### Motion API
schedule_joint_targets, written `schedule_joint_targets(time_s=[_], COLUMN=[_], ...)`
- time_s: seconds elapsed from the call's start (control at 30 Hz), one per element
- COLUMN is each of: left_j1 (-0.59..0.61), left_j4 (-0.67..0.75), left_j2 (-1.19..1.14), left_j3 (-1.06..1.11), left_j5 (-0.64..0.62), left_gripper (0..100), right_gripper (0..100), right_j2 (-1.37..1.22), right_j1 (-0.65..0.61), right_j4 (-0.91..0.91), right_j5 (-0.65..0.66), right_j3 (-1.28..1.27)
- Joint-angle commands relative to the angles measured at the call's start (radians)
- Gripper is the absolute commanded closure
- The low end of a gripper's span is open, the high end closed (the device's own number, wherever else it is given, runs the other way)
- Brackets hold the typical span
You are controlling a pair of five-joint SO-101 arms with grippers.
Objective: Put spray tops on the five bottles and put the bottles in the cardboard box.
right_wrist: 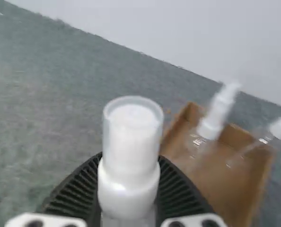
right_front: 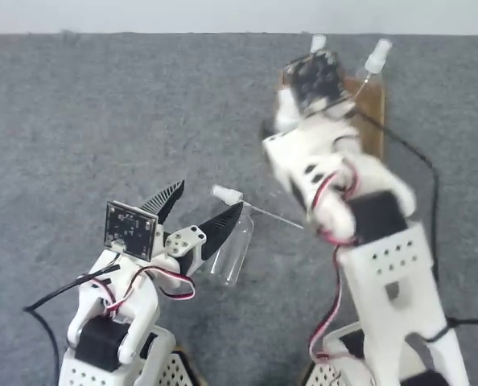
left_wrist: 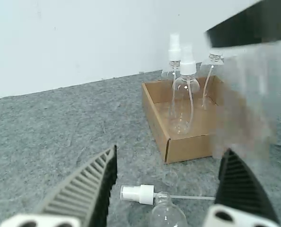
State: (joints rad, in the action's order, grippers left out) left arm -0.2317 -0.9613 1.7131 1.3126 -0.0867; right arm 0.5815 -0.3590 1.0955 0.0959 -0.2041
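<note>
Right, two jobs are open here. The right gripper point(right_wrist: 131, 163) is clenched on a white spray top point(right_wrist: 131, 137), cap upright between the jaws, at the rim of the cardboard box point(right_wrist: 235, 175). I can't tell whether a bottle hangs under it. The box sits at the far side of the grey mat point(right_front: 102, 104). Three topped bottles point(left_wrist: 184, 94) show upright at it; the one nearest the right arm may be the held one, unclear.

The left gripper point(right_front: 210, 198) is released, jaws wide, over the last clear bottle point(right_front: 232, 251), which lies on its side on the mat, uncapped. The loose spray top point(right_front: 226, 194) lies just beside its neck, with its dip tube point(right_front: 275, 215) running out toward the right arm.

My read: the right arm is on a drop-in and the left is lined up for the final bottle.

How I'd run it:

Right arm: come down vertical into a free part of the box, clear of the standing bottles — they look light and tall, so a nudge could tip them. Let go only once the base is seated.

Left arm: take the lying bottle round the body, mid-length, with a light squeeze. Thin plastic will likely buckle or squirt out of the jaws. Stand it neck-up before capping.

Capping: the tube is the hard bit — long, thin and flexible. Feed its tip into the neck first, then press the top straight down, no side load.

Sequence the arms, because the tube lies between them.
</note>
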Motion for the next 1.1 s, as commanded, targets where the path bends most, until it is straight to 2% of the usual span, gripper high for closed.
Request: schedule_joint_targets(time_s=[0.0, 0.2, 0.33, 0.4, 0.5, 0.7, 0.77, 0.87, 0.97, 1.07], left_j1=[0.006, 0.008, 0.008, 0.008, 0.008, 0.003, 0.000, 0.000, 0.000, 0.000], left_j4=[0.018, 0.018, 0.018, 0.018, 0.023, 0.017, 0.011, -0.017, -0.026, -0.009], left_j2=[-0.003, -0.003, -0.003, -0.005, -0.003, -0.012, -0.020, -0.097, -0.224, -0.344], left_j3=[-0.002, -0.001, -0.001, -0.001, 0.013, 0.013, 0.012, -0.042, -0.105, -0.133], left_j5=[0.000, 0.000, -0.002, -0.002, -0.002, 0.040, 0.098, 0.101, 0.101, 0.101], left_gripper=[68, 68, 68, 68, 68, 74, 75, 75, 75, 75], right_gripper=[99.2, 99.2, 99.2, 99.2, 99.1, 99.0, 99.1, 99.2, 99.0, 98.9], right_j2=[-0.068, -0.170, -0.163, -0.154, -0.140, -0.150, -0.147, -0.163, -0.186, -0.251], right_j1=[0.153, 0.291, 0.311, 0.335, 0.404, 0.590, 0.657, 0.773, 0.885, 0.944], right_j4=[0.047, -0.025, -0.010, 0.059, 0.197, 0.429, 0.427, 0.420, 0.297, 0.154], right_j5=[0.028, 0.025, 0.035, 0.048, 0.152, 0.494, 0.542, 0.606, 0.681, 0.701], right_j3=[0.130, 0.127, 0.127, 0.127, 0.127, 0.106, 0.046, -0.040, -0.123, -0.184])
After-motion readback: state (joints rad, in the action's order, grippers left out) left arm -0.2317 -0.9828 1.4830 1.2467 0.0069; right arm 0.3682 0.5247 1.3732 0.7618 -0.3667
